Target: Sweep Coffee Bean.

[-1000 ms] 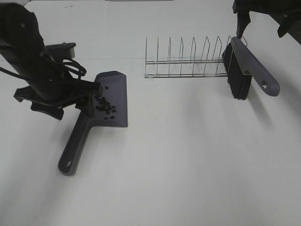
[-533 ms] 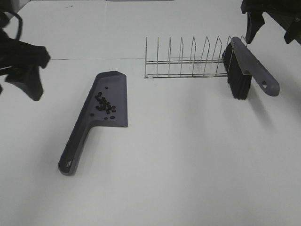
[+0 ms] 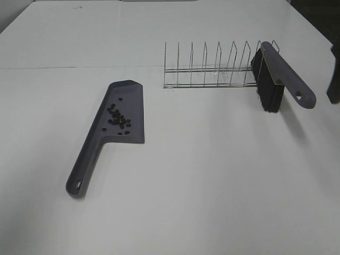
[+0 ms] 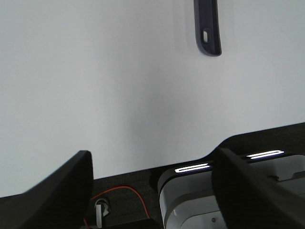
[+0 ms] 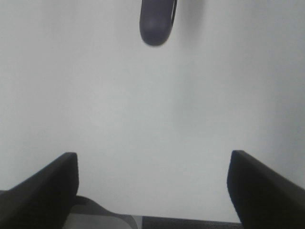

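We find the coffee beans (image 3: 119, 119) clustered on the blade of the dustpan (image 3: 106, 133), at 9 o'clock from table (image 3: 212, 175) centre. The brush (image 3: 276, 78) leans on the wire rack (image 3: 212, 69) at 2 o'clock. Our left gripper (image 4: 152, 191) and right gripper (image 5: 152, 191) both stand released, jaws wide apart and empty.

white table (image 3: 212, 180) carries a grey dustpan (image 3: 114, 125) and a wire rack (image 3: 212, 69) — well apart.

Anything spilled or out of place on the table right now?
Nothing stands out. The beans all sit on the dustpan, none loose on the table. The brush leans at the end of the wire rack, bristles down.
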Controlling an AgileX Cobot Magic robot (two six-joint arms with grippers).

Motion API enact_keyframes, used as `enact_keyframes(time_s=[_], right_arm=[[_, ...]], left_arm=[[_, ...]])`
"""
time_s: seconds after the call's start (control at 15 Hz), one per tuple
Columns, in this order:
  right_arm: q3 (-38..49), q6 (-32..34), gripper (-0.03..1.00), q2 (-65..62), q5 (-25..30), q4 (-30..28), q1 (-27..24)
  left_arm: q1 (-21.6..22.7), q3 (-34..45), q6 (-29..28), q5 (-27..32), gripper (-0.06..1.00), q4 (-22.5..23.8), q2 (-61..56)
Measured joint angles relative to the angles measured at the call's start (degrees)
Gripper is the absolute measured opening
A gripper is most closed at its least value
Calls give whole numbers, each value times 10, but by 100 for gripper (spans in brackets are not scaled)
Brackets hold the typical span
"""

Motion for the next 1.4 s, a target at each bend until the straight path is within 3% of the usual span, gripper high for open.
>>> enact_keyframes(time_s=[0.2,0.6,1.0,1.4], right_arm=[[120,-7,71,-138,-6,0,0],[278,-16,71,-432,-31,1,0],[330,-84,71,-698,-53,25,1],[330,-113,71,-773,-56,50,1]], left_arm=[[0,64,40,-15,65,1,-143],[0,132,71,-57,65,-1,-321],[0,151,190,-89,65,-77,-348],[0,151,203,-90,65,-69,-348]])
